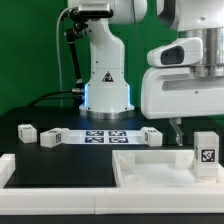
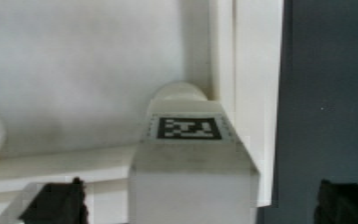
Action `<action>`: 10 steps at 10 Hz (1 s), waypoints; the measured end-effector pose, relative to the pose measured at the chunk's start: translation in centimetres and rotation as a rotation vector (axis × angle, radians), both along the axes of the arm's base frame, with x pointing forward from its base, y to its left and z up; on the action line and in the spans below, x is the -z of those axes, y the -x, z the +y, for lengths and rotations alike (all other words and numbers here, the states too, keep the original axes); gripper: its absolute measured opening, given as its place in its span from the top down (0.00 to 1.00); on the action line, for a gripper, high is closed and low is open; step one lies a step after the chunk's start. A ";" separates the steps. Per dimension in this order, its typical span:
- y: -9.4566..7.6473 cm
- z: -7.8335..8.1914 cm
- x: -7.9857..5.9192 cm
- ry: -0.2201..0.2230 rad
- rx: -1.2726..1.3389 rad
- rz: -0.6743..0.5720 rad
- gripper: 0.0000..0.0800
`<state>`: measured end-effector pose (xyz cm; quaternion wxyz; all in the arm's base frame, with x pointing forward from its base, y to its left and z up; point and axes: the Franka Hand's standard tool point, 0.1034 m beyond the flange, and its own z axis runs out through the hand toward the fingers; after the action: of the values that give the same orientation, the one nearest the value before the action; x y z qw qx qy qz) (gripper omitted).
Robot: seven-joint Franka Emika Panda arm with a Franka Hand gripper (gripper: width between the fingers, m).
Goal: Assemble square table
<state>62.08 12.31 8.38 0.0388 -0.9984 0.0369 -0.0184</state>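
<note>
Presently the tabletop (image 1: 150,168), a white tray with a raised rim, lies flat on the black table (image 1: 60,172) at the front of the scene, toward the exterior view's right. An upright leg (image 1: 205,152), a short white block with its tag facing the exterior camera, stands at the tabletop's near corner on that same side. It rests inside the rim. The gripper (image 2: 202,205) hangs directly over this leg with its jaws wide apart. In the wrist view the two dark fingertips (image 2: 55,200) flank the leg with a clear gap on each side, so nothing is clamped and no contact is evident. The wrist view also shows the tabletop's flat white floor and rim next to the leg, with dark table surface beyond the rim. Three further legs lie loose on the table behind the tabletop: a second leg (image 1: 150,137) just beside the marker board (image 1: 105,135) on the exterior view's right, and a third leg (image 1: 47,138) and a fourth leg (image 1: 25,130) on its left. The white border rail (image 1: 60,205) runs along the front edge, and the arm's base (image 1: 105,85) stands behind the marker board.
</note>
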 end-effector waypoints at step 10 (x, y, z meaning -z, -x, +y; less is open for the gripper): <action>-0.4 -0.3 0.9 -0.025 0.623 0.016 0.63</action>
<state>62.43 12.04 7.52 0.0435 -0.9386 0.3415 -0.0212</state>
